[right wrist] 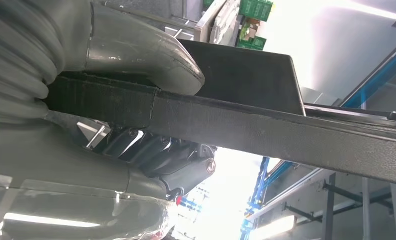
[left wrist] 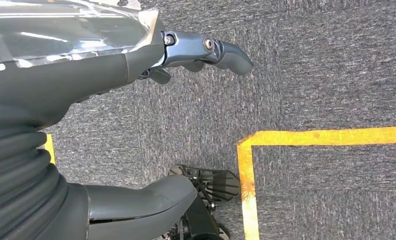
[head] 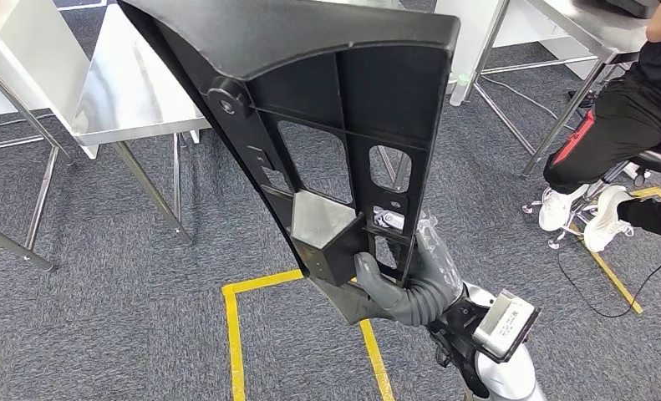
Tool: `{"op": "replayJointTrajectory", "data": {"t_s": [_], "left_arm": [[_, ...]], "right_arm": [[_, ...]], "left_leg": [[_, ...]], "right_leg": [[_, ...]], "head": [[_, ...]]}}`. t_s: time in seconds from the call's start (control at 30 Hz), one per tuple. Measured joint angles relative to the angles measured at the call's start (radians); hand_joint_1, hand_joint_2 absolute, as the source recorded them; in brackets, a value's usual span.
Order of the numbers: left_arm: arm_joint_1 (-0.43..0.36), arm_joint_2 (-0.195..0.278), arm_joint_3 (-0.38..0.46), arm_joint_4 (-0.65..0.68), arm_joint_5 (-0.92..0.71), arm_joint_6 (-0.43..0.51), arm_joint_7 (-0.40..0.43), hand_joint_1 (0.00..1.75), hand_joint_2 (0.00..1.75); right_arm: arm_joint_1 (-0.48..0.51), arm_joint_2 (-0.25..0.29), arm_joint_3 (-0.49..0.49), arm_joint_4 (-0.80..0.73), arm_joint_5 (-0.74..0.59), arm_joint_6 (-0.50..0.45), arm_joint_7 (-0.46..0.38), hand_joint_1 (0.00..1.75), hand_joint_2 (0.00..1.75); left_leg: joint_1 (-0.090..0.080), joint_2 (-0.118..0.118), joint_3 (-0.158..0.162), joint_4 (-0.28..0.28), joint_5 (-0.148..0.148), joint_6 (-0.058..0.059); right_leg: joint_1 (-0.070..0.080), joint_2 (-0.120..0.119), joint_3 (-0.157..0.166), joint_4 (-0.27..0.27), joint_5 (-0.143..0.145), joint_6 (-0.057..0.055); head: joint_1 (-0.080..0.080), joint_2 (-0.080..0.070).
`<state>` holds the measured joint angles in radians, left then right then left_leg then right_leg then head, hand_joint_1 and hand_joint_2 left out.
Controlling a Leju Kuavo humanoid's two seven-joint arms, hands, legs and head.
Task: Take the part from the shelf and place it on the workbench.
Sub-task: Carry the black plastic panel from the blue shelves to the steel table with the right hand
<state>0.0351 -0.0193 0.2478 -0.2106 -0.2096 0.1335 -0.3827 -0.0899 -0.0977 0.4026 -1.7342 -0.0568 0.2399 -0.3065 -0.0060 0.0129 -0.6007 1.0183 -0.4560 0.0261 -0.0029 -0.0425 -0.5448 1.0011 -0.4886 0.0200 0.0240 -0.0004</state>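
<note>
The right hand (head: 410, 280) grips the part (head: 335, 125), a long black plastic panel with ribs and cut-out windows, by its narrow lower end, and holds it up in front of the head camera so that it rises tilted toward the upper left and widens to a curved top edge. In the right wrist view the thick grey thumb (right wrist: 150, 55) lies pressed on one face of the part's (right wrist: 266, 130) dark edge while the darker fingers (right wrist: 150, 150) curl against the opposite face, so the hand is clamped on it. The left hand (left wrist: 110, 100) hangs over the grey carpet (left wrist: 316, 65) with its fingers (left wrist: 221, 50) apart from the thumb (left wrist: 145, 197) and nothing between them. Yellow tape (head: 243, 288) marks a rectangle on the carpet below the part. Behind the part stand steel-topped tables (head: 134, 92) with thin metal legs, 2 to the left and 1 at the upper right (head: 594, 25). A person in black clothes and white shoes (head: 611, 142) sits on a stool at the right edge
</note>
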Motion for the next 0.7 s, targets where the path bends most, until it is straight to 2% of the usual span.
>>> {"op": "replayJointTrajectory", "data": {"t_s": [0.13,0.27,0.33,0.4,0.47,0.5,0.53,0.57,0.63,0.67,0.7], "left_arm": [[0.000,0.000,0.001,0.000,-0.001,0.000,0.000,0.00,1.75],[0.000,-0.001,0.002,0.000,-0.005,0.004,0.008,0.00,1.75],[0.000,-0.001,0.004,0.000,-0.008,0.006,0.013,0.00,1.75],[-0.002,-0.003,0.008,-0.001,-0.009,0.008,0.015,0.00,1.75],[-0.005,-0.004,0.011,-0.002,-0.010,0.009,0.016,0.00,1.75],[-0.005,-0.004,0.012,-0.002,-0.010,0.009,0.017,0.00,1.75],[-0.005,-0.005,0.012,-0.002,-0.010,0.010,0.018,0.00,1.75],[-0.005,-0.006,0.012,-0.002,-0.010,0.010,0.019,0.00,1.75],[-0.005,-0.010,0.013,-0.002,-0.010,0.010,0.020,0.00,1.75],[-0.005,-0.009,0.014,-0.002,-0.010,0.010,0.021,0.00,1.75],[-0.005,-0.009,0.016,-0.002,-0.011,0.010,0.022,0.00,1.75]], "right_arm": [[0.000,0.000,-0.001,0.000,0.000,0.000,0.000,1.75,1.75],[-0.001,0.002,0.000,0.000,0.003,0.000,0.001,1.75,1.75],[-0.001,0.005,0.000,-0.001,0.006,0.000,0.002,1.75,1.75],[-0.001,0.006,-0.001,-0.002,0.008,0.000,0.003,1.75,1.75],[0.002,0.005,-0.001,-0.002,0.010,0.000,0.003,1.75,1.75],[0.004,0.004,-0.001,-0.001,0.011,0.000,0.004,1.75,1.75],[0.006,0.004,-0.001,0.000,0.012,0.000,0.004,1.75,1.75],[0.007,0.003,-0.001,0.000,0.013,0.000,0.004,1.75,1.75],[0.007,0.003,-0.001,0.000,0.014,0.000,0.004,1.75,1.75],[0.006,0.003,-0.001,0.000,0.014,0.001,0.004,1.75,1.75],[0.006,0.004,-0.001,0.000,0.014,0.001,0.004,1.75,1.75]], "left_leg": [[0.001,0.000,0.000,0.001,0.000,0.000],[-0.002,-0.001,-0.003,0.003,-0.008,0.014],[0.004,-0.005,0.008,-0.011,-0.004,0.023],[0.011,-0.010,0.023,-0.027,0.001,0.031],[0.013,-0.016,0.027,-0.030,0.000,0.034],[0.013,-0.020,0.029,-0.030,-0.002,0.033],[0.015,-0.024,0.031,-0.029,-0.005,0.030],[0.017,-0.029,0.035,-0.028,-0.008,0.026],[0.023,-0.039,0.047,-0.025,-0.019,0.012],[0.024,-0.043,0.051,-0.021,-0.027,0.003],[0.023,-0.046,0.053,-0.018,-0.034,-0.006]], "right_leg": [[0.001,0.000,0.000,-0.001,0.000,0.000],[-0.010,-0.003,0.003,-0.005,0.000,0.012],[-0.009,0.001,0.002,0.001,-0.005,0.018],[-0.009,0.019,-0.027,0.064,-0.034,0.015],[-0.012,0.035,-0.098,0.198,-0.085,0.009],[-0.013,0.037,-0.134,0.258,-0.102,0.011],[-0.016,0.038,-0.154,0.287,-0.104,0.017],[-0.019,0.038,-0.153,0.272,-0.088,0.027],[-0.029,0.038,-0.096,0.141,-0.023,0.055],[-0.032,0.039,-0.065,0.076,0.002,0.062],[-0.032,0.041,-0.043,0.033,0.016,0.060]], "head": [[0.000,0.000],[0.000,0.000],[0.000,0.000],[0.001,0.000],[0.002,0.000],[0.002,0.000],[0.002,0.000],[0.002,0.000],[0.002,0.000],[0.003,0.000],[0.003,0.000]]}}
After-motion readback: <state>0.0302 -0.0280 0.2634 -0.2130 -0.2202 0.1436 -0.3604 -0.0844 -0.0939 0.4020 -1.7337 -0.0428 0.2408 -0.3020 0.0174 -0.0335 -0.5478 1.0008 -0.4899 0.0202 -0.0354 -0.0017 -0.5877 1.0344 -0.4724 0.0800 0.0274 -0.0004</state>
